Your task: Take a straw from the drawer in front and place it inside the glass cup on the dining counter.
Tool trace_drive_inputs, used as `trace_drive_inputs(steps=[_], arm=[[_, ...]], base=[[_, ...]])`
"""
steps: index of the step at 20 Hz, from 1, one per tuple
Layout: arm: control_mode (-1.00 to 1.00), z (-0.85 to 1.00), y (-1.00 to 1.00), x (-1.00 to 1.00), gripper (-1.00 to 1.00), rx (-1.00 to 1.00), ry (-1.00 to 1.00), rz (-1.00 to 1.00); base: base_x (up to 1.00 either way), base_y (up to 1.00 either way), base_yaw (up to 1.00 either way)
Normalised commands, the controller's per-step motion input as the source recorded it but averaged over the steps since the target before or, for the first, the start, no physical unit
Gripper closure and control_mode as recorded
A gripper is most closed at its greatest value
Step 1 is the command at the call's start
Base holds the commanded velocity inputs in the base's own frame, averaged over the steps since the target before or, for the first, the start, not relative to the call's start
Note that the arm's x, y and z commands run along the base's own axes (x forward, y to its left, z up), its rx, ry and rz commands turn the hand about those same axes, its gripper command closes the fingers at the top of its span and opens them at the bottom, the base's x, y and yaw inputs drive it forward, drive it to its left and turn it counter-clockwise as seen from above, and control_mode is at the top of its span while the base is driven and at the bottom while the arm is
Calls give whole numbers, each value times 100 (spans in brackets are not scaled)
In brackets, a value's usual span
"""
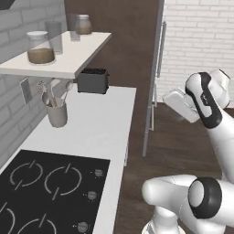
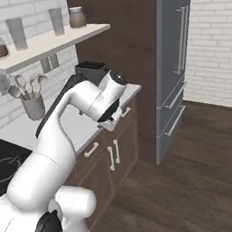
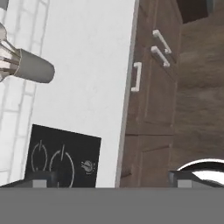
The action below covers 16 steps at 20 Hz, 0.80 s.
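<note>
The drawer [image 3: 144, 98] is a dark-brown front just under the white worktop's edge, shut, with a pale bar handle [image 3: 137, 76]. In the right base view the same drawer [image 2: 101, 142] sits below and left of my hand. My gripper [image 3: 112, 179] is open, its two dark fingertips [image 3: 41, 179] far apart with nothing between them. It hovers out in front of the worktop's front edge, looking down over the cabinet fronts. In the right base view the gripper [image 2: 113, 119] hangs in front of the counter edge. The straw is hidden. The glass cup and the dining counter are out of view.
A black hob [image 1: 50, 192] lies in the white worktop [image 1: 100, 123]. A grey utensil holder [image 1: 57, 113] and a black toaster [image 1: 93, 80] stand further back. A shelf [image 1: 68, 59] carries jars. A tall grey fridge [image 2: 175, 62] stands to the right. Dark wood floor [image 2: 194, 180] lies open.
</note>
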Motion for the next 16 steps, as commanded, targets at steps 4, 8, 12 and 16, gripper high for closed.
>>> trace_drive_inputs(steps=[4,8,12,16], arm=[[-100,-79,-28,24,-100,34,0,0],[-100,-78,0,36,-100,29,0,0],[-100,-74,0,28,-100,25,0,0],[-100,-69,0,27,-100,26,0,0]], base=[[0,0,0],[0,0,0],[0,0,0],[0,0,0]])
